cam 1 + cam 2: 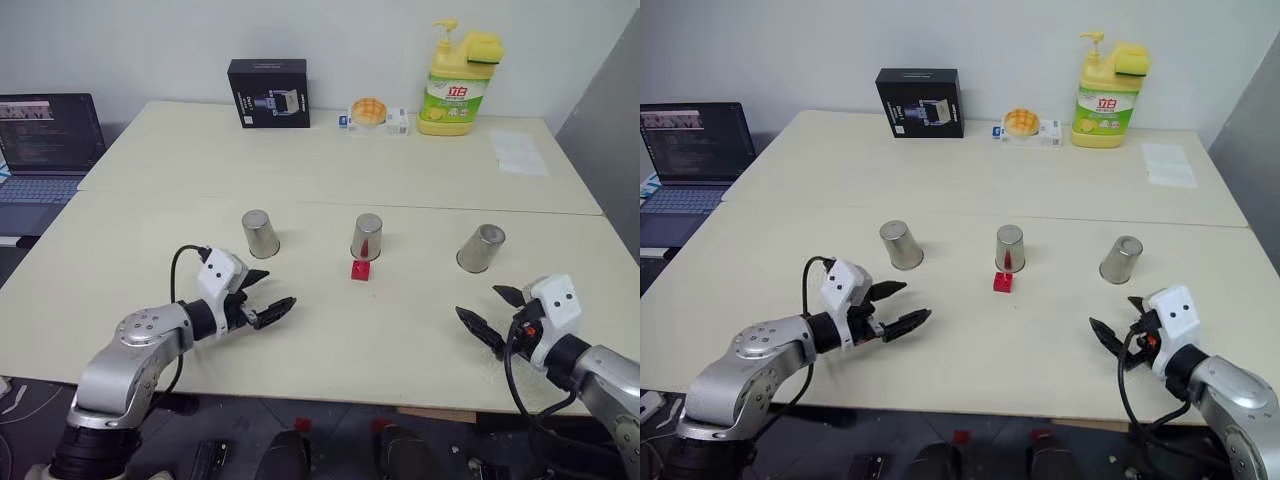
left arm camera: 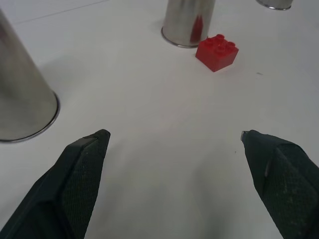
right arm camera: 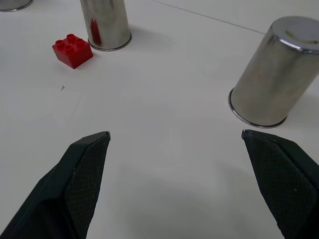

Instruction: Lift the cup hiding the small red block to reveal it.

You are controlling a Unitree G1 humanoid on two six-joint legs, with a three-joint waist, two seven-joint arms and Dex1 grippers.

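Left gripper (image 1: 272,294) agape, cups (image 1: 260,233) beyond.

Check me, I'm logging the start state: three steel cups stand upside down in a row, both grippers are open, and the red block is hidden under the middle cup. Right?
Not quite. The red block sits in the open on the table, just in front of the middle cup, as the left eye view shows. The rest holds: three cups, left gripper and right gripper open.
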